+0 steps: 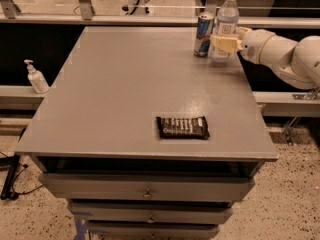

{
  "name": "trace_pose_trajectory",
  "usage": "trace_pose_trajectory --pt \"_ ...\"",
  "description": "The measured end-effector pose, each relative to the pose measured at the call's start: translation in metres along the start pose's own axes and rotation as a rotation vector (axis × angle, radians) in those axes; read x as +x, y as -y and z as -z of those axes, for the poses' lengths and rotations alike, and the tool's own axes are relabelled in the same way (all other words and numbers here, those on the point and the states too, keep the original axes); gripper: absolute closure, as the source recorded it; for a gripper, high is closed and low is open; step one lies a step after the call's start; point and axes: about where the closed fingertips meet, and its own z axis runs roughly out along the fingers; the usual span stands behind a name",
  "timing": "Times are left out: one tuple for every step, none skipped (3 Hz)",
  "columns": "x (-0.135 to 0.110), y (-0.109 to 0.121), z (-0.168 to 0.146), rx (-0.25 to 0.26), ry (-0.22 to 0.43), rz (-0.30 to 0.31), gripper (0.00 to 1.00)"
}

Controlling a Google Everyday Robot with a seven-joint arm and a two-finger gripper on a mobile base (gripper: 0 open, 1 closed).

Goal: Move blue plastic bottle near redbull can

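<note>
The blue plastic bottle (226,21) stands upright at the far right of the grey table (125,84), just right of the redbull can (203,34), nearly touching it. My gripper (222,43) reaches in from the right on the white arm and is opening around the bottle's lower body. The bottle's base looks to be at the table surface; the gripper hides its lower part.
A flat dark candy bar wrapper (182,127) lies near the table's front edge. A small white pump-dispenser bottle (36,77) stands on a ledge to the left of the table. Drawers sit under the tabletop. A rail runs behind the table.
</note>
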Motion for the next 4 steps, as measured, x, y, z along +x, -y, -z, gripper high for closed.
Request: trace_pose_trajectory --pt "0.0102 0.0027 0.0044 0.002 -0.003 0.001 0.37" --pt "0.0161 0.0048 0.0052 0.001 -0.001 -0.001 0.15" --pt "0.0189 0.0059 0.0047 -0.003 -0.001 -0.003 0.0" --pt "0.0191 0.0042 0.0067 -0.01 -0.002 -0.004 0.0"
